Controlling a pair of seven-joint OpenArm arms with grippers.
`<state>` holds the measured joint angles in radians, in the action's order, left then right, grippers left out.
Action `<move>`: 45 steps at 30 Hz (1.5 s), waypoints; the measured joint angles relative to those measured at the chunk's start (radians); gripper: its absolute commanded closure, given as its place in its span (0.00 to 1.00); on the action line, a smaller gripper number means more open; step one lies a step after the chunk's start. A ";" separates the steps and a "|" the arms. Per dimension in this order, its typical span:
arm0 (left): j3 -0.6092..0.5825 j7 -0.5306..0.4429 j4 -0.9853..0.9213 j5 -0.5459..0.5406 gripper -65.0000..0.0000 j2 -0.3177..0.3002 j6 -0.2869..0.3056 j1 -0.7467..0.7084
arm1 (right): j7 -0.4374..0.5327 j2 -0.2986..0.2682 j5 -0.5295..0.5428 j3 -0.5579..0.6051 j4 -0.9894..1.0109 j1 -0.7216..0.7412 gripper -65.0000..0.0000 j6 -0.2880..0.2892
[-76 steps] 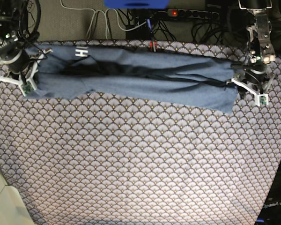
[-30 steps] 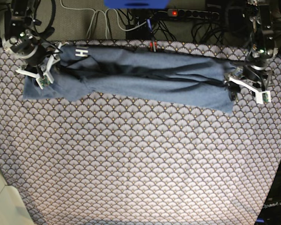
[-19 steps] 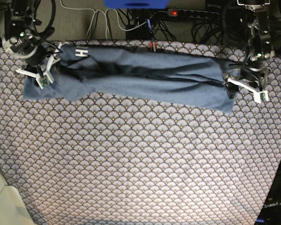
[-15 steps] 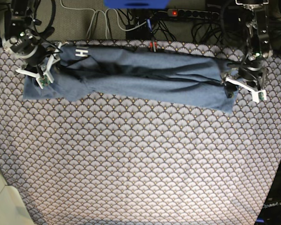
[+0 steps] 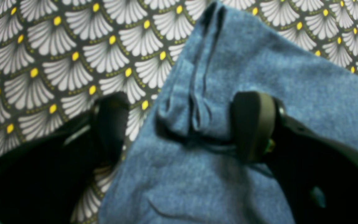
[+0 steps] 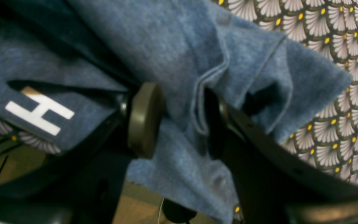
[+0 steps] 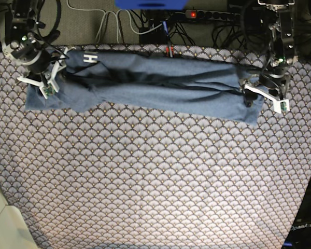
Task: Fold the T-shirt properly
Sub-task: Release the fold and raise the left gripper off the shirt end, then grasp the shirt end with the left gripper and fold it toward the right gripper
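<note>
T-shirt (image 7: 155,88) lies in one long band across the tabletop (image 7: 155,181); cross-folds remain. My right claw (image 6: 179,119) hovers half open over its hem; my left claw (image 5: 182,127) gapes over the other end.

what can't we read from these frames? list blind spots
- T-shirt lettering: only a white H shows in the right wrist and base views; folds hide the rest.
- Right end effector: cloth lies below the pads, but the blurred right wrist view doesn't show how far.
- Left end effector: blurred left wrist view, contact with the cloth unclear.
</note>
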<state>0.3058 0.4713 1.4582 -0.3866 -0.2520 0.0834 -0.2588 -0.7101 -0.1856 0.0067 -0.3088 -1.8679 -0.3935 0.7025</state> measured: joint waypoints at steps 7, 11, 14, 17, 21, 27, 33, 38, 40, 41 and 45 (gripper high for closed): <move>0.002 -0.051 -0.065 -0.023 0.78 -0.002 0.016 0.021 | 0.000 0.000 0.000 0.000 0.000 0.000 0.60 0.000; 0.002 -0.052 -0.066 -0.027 0.83 0.000 0.022 0.021 | 0.000 0.000 0.000 0.000 0.000 0.000 0.60 0.000; 0.002 -0.045 -0.062 -0.027 0.84 0.000 0.019 0.022 | 0.000 0.000 0.000 0.000 0.000 0.000 0.60 0.000; 0.000 -0.018 -0.031 -0.025 0.84 0.000 0.014 0.015 | 0.000 0.000 0.000 0.000 0.000 0.000 0.60 0.000; -0.001 0.027 0.053 -0.006 0.84 0.026 -0.003 -0.024 | 0.000 -0.001 0.000 0.000 0.000 0.002 0.60 0.000; -0.006 0.051 0.236 -0.006 0.84 0.089 0.004 -0.053 | 0.001 -0.002 0.000 0.000 0.000 0.002 0.60 0.000; -0.130 0.210 0.388 -0.003 0.84 0.100 -0.002 -0.063 | 0.000 -0.002 0.000 0.000 0.000 0.002 0.60 0.000; -0.256 0.262 0.460 -0.005 0.90 0.164 -0.004 -0.060 | 0.000 -0.002 0.000 0.000 0.000 0.003 0.60 0.000; -0.299 0.274 0.459 -0.003 0.97 0.192 -0.004 -0.061 | 0.000 -0.002 0.000 0.000 0.000 0.002 0.60 0.000; -0.319 0.272 0.459 0.000 1.00 0.201 -0.005 -0.060 | 0.000 -0.002 0.000 0.000 0.000 0.002 0.60 0.000; -0.417 0.261 0.459 0.010 1.00 0.217 -0.009 -0.046 | 0.000 -0.002 0.000 0.000 0.000 0.002 0.60 0.000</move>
<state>-0.1108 0.7322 1.9167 -0.3771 -0.0353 0.0746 -0.3046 -0.7097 -0.1879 0.0067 -0.3088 -1.8679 -0.3912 0.7025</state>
